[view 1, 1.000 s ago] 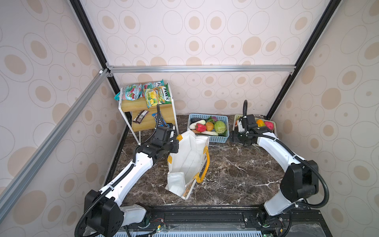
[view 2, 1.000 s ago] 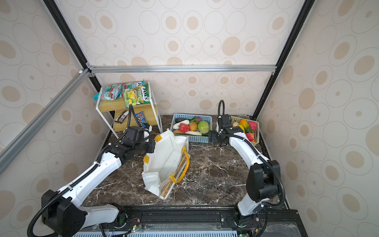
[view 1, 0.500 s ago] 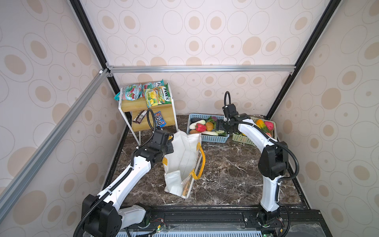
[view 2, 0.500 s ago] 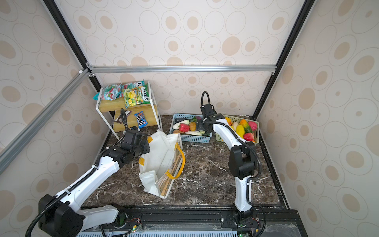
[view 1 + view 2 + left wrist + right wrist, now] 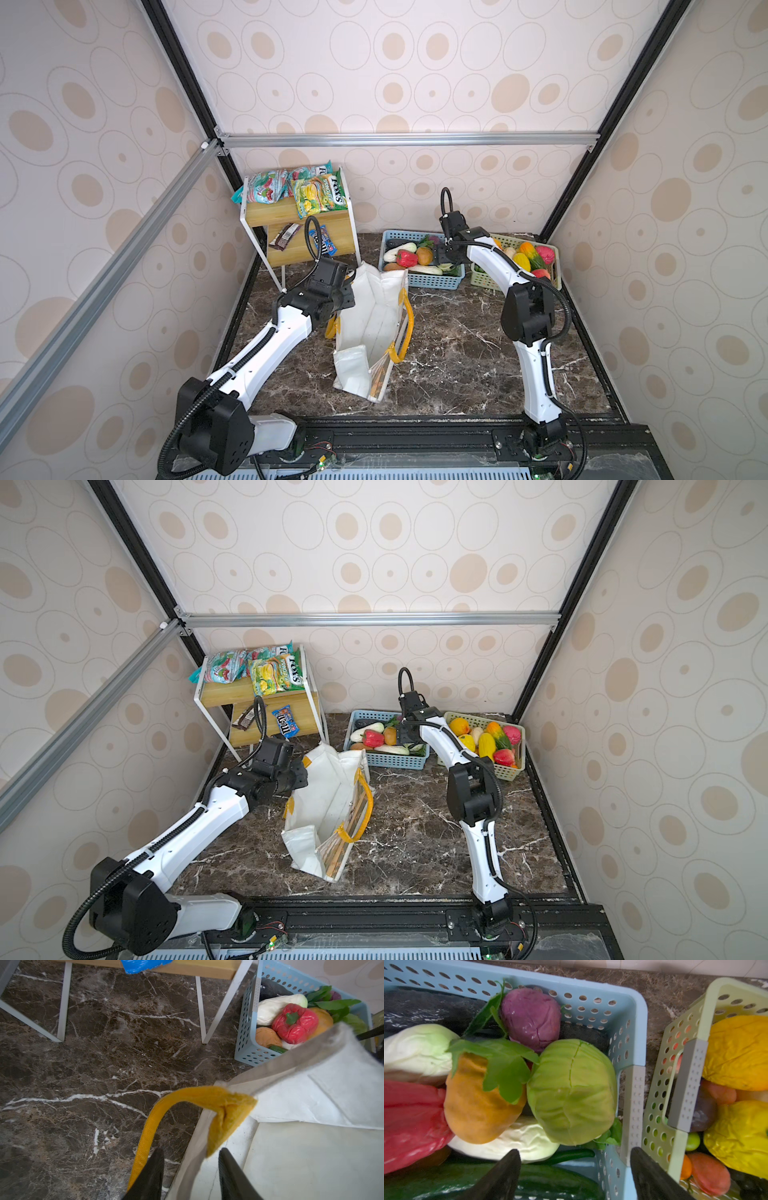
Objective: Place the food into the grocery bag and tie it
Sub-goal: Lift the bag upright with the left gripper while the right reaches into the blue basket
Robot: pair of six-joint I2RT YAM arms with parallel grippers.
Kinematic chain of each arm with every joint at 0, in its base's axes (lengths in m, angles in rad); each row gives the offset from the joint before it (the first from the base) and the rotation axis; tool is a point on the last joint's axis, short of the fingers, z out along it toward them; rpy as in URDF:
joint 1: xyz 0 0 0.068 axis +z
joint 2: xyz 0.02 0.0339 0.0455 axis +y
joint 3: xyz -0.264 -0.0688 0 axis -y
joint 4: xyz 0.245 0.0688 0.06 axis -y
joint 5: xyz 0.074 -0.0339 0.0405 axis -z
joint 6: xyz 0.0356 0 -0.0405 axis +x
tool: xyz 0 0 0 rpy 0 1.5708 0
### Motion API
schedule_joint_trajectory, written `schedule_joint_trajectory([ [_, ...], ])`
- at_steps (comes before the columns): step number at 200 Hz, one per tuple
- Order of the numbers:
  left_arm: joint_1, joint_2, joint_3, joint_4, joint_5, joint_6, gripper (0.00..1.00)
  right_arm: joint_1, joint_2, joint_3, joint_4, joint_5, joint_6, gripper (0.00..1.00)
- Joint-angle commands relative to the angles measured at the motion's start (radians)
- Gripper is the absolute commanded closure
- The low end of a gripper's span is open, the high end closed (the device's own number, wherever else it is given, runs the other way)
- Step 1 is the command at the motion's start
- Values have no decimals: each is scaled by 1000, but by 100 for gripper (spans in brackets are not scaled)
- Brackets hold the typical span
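Picking step: the right gripper (image 5: pixel 575 1152) is hovering over the green cabbage (image 5: pixel 571 1093), jaws spread wide and empty.
The cabbage is lying with the other food in the blue basket (image 5: pixel 635 1028) at the back of the table (image 5: pixel 457 345). The grocery bag (image 5: pixel 374 316) is standing open mid-table and looks empty. The left gripper (image 5: pixel 191 1150) is straddling its rim at a yellow tab (image 5: pixel 228 1109), jaws parted and pinching nothing. The next move probably calls for lowering around the cabbage, closing, and lifting clear of the basket wall.

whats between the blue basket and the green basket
Only a narrow wedge of bare marble tabletop separates the blue basket and green basket; the right wrist view shows it.
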Motion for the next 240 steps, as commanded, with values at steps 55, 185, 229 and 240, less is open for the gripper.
schedule_joint_trajectory([
  [55,8,30,74,-61,15,42,45,8,46,43,18,46,-144,20],
  [185,8,28,94,-83,41,59,26,8,186,147,50,31,-164,17],
  [229,8,26,95,-82,39,59,26,8,208,147,51,11,-146,14],
  [240,9,25,97,-85,38,61,26,8,212,146,49,10,-145,13],
])
